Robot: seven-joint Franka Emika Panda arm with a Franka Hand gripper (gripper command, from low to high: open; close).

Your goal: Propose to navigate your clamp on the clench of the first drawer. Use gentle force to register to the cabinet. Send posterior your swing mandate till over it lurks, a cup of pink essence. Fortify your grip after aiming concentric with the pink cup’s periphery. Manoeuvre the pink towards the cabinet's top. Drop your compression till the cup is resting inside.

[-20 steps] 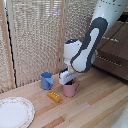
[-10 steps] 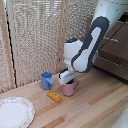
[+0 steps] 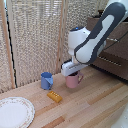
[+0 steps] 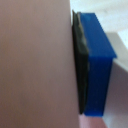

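You're looking at the cabinet [image 3: 112, 50] first, the biggest thing here, sitting at the exterior view's right behind the arm; one cabinet, and I'm counting at least two silver bar handles on it, though the arm is covering much of the front, so I can't tell you whether the first drawer is standing open. Under it all the worktop [image 3: 95, 107] is running pale and bare toward the exterior view's right.

Now the change: over the last second your arm has moved upward; it's holding the pink cup [image 3: 73, 80], which is now hanging above the worktop just beside the cabinet's foot; to my eye that means you're lifting already rather than settling into the grasp, and the carry to the cabinet is still ahead.

Your gripper [image 3: 73, 70] is hanging right on the cup's rim; in the wrist view one blue fingertip pad [image 4: 95, 65] is pressing flat against pink wall, so I'm judging it closed on the cup, one finger inside and one out, though the far finger is hidden.

Counting down: one cream plate [image 3: 15, 111] at the exterior view's left; two mugs, the pink and one blue mug [image 3: 47, 80] near it; one small yellow block [image 3: 55, 96] lying in front of them.
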